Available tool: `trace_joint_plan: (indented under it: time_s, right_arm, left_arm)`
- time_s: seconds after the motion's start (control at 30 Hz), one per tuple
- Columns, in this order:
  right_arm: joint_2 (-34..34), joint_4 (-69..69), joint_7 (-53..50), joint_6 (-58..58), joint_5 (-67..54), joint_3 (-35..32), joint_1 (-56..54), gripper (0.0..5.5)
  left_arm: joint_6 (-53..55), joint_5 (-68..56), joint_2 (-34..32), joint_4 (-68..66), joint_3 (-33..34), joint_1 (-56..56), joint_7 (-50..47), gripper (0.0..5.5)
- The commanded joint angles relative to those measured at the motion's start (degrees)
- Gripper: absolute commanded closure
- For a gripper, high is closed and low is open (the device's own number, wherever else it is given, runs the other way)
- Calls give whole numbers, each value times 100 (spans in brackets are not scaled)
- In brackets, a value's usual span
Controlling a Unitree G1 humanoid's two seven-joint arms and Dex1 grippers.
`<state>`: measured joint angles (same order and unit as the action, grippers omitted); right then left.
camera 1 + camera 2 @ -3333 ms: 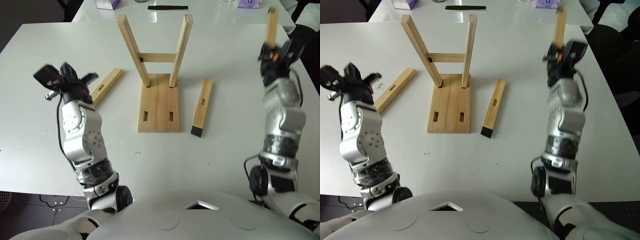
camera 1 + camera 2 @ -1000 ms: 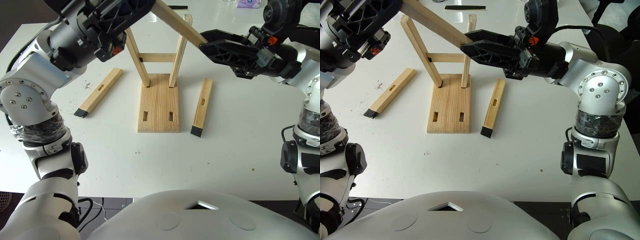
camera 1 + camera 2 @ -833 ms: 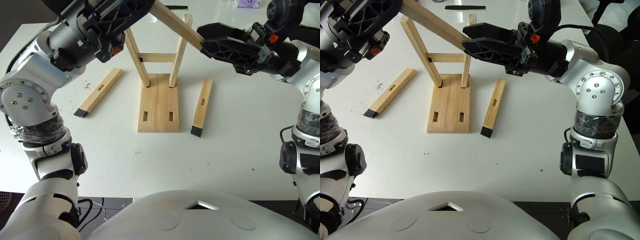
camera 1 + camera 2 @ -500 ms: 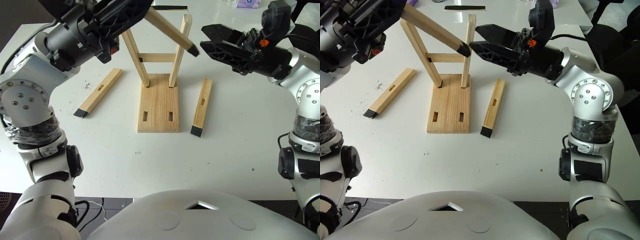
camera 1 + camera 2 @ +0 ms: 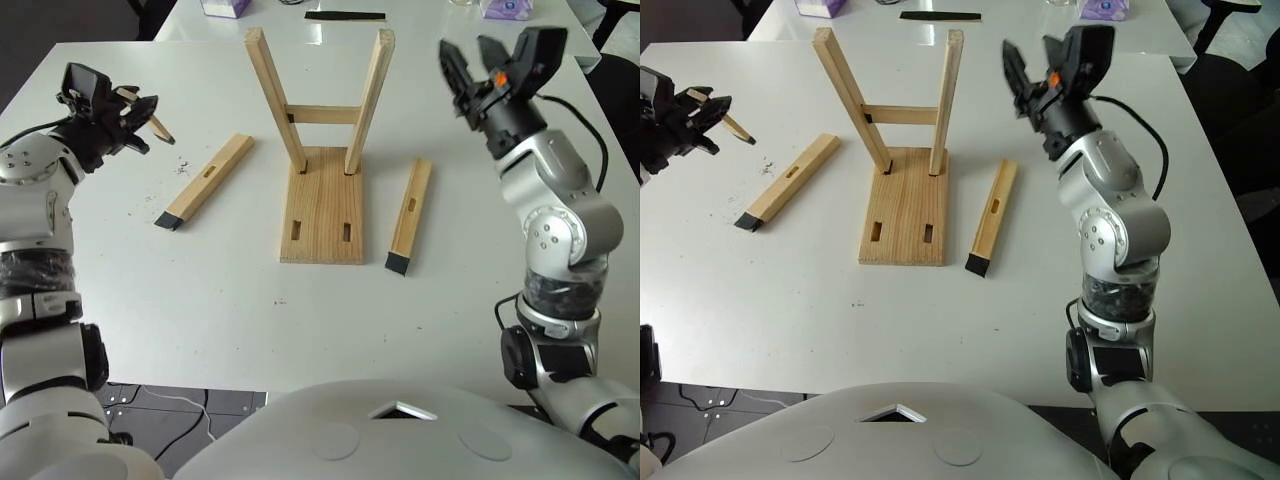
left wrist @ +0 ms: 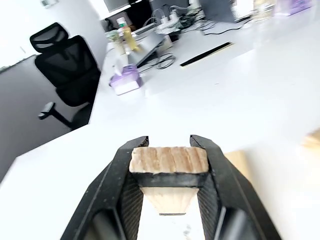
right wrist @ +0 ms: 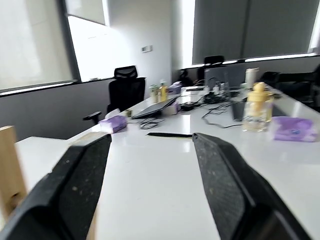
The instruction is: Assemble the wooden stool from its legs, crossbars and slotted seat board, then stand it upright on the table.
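The seat board (image 5: 322, 205) lies flat mid-table with two legs (image 5: 277, 98) (image 5: 366, 100) standing in its far slots, joined by a crossbar (image 5: 320, 114). Its two near slots are empty. One loose slotted leg (image 5: 205, 180) lies left of the board, another (image 5: 410, 215) right of it. My left gripper (image 5: 128, 105) hovers over the table's far left, shut on a black-tipped wooden crossbar (image 6: 169, 165) that points down toward the table (image 5: 160, 128). My right gripper (image 5: 500, 55) is raised over the far right, open and holding nothing, its fingers (image 7: 80, 180) spread wide.
A black strip (image 5: 345, 15) and purple tissue packs (image 5: 222, 6) (image 5: 503, 8) sit on the adjoining table behind. Bare white tabletop (image 5: 250, 310) stretches in front of the board. An office chair (image 6: 75, 65) stands beyond the far side.
My left arm has swung away to the far left with the crossbar still held. My right gripper has drawn back to the right, open, well clear of the crossbar.
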<state>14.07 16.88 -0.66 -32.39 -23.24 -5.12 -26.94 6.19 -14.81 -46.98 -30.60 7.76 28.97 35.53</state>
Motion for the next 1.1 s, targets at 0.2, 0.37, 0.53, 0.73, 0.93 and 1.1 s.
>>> trace_joint_plan:
  time_s: [0.2,0.37,0.53,0.73,0.93,1.1]
  right_arm:
    - [-201,-646,136,1026,396,-387,-178,249]
    - [-196,-774,437,1142,463,-354,-197,249]
    - [-338,-903,412,1259,549,-371,-141,249]
    - [-482,-948,457,1281,556,-372,-17,249]
    - [-487,-1336,684,1394,589,-330,-164,249]
    - [-492,-1838,840,1632,669,-296,-384,249]
  left_arm:
    - [-835,264,-21,-412,-48,-1103,1051,418]
    - [-391,0,-241,629,152,-1711,1472,418]
    - [570,-690,-473,2129,299,-2369,2147,418]
    - [1518,-1525,-471,3138,696,-2243,2283,418]
    - [993,-1259,-193,2205,470,-1307,2358,418]
    - [-128,-640,135,1036,-12,-611,2697,418]
